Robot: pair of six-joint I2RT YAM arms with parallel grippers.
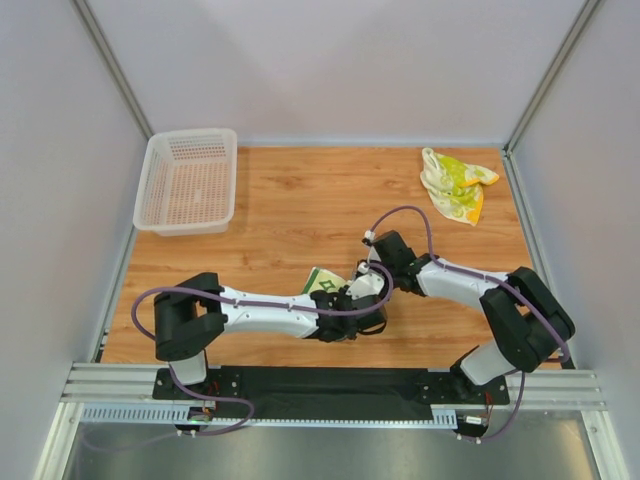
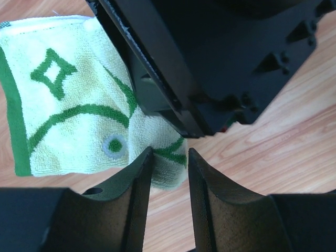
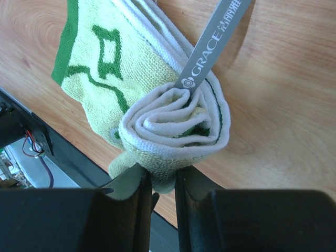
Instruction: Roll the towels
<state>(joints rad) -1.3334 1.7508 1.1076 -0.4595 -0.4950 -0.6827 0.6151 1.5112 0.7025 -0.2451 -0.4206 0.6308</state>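
The cream towel with dark green lines (image 1: 322,281) lies near the table's front middle, mostly hidden under both grippers. In the right wrist view its near end is a tight roll (image 3: 173,123) with a grey label (image 3: 212,42), and the rest (image 3: 100,68) lies flat. My right gripper (image 3: 163,176) is shut on the roll's lower edge, also in the top view (image 1: 373,288). In the left wrist view an end of the rolled part (image 2: 68,115) sits between my left gripper's (image 2: 169,153) narrow jaws. The yellow-green towel with orange edge (image 1: 457,185) lies crumpled at the far right.
A white mesh basket (image 1: 187,180) stands at the far left corner. The right gripper's black body (image 2: 220,58) hangs close over the left fingers. White walls enclose the wooden table (image 1: 300,210), and a metal rail (image 1: 330,385) runs along the near edge.
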